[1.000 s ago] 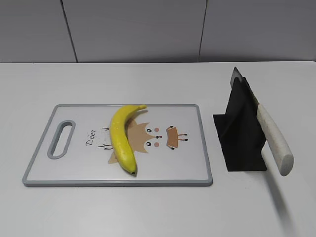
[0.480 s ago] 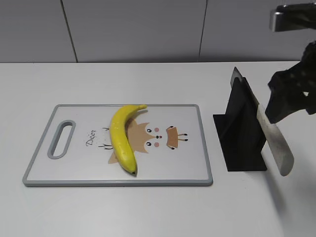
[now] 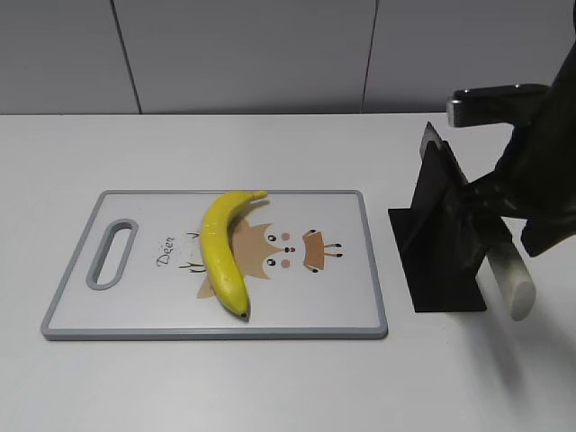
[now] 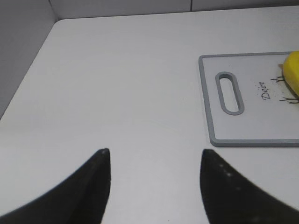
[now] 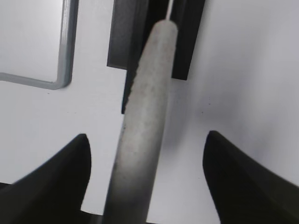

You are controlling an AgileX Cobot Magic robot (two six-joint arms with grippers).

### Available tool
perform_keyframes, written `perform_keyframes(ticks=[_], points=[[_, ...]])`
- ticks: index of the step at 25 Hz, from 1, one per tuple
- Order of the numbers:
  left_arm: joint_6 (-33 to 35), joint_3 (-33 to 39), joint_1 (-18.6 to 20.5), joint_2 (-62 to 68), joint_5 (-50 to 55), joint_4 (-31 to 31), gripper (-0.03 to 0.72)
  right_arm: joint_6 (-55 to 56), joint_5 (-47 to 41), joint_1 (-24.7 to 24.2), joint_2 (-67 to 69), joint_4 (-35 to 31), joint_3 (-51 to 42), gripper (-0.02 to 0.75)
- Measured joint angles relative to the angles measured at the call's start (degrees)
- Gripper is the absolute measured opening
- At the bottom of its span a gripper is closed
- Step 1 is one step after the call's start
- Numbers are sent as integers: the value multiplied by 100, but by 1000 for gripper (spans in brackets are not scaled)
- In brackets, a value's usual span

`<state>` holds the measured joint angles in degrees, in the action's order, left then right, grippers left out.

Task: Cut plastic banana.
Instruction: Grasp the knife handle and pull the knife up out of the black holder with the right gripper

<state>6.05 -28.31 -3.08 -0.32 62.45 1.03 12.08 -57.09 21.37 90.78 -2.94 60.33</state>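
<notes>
The plastic banana [image 3: 223,252] is yellow, whole and curved. It lies on the grey-rimmed cutting board [image 3: 360,270], stem end toward the back; its edge shows in the left wrist view [image 4: 292,70]. A knife with a whitish handle [image 3: 510,281] stands slanted in a black holder [image 3: 436,243]. My right gripper [image 5: 147,135] is open. Its jaws stand wide on either side of the handle [image 5: 149,93] and do not touch it. My left gripper [image 4: 155,154] is open and empty over bare table, left of the board [image 4: 205,102].
The right arm [image 3: 540,180] covers the upper part of the knife handle in the exterior view. The board's corner [image 5: 65,70] lies left of the holder [image 5: 126,32]. A grey wall runs behind the white table.
The right arm has come into view from the upper right and lowered over the knife handle, which now sits between its open jaws. Banana, board and knife have not moved.
</notes>
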Motion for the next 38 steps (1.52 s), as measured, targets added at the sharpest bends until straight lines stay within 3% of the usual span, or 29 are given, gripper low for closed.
perform_keyframes(ticks=[5,15,18,20,38], points=[[0,0,0,0,0,0,588,81,312,11,24,-53,-297,550],[0,0,0,0,0,0,577,153,425,11,130,-115,-308,382],[0,0,0,0,0,5,574,146,437,11,164,-149,-308,299],[0,0,0,0,0,5,573,101,437,11,163,-190,-308,183],[0,0,0,0,0,10,553,-159,440,16,-1179,-88,-326,179]])
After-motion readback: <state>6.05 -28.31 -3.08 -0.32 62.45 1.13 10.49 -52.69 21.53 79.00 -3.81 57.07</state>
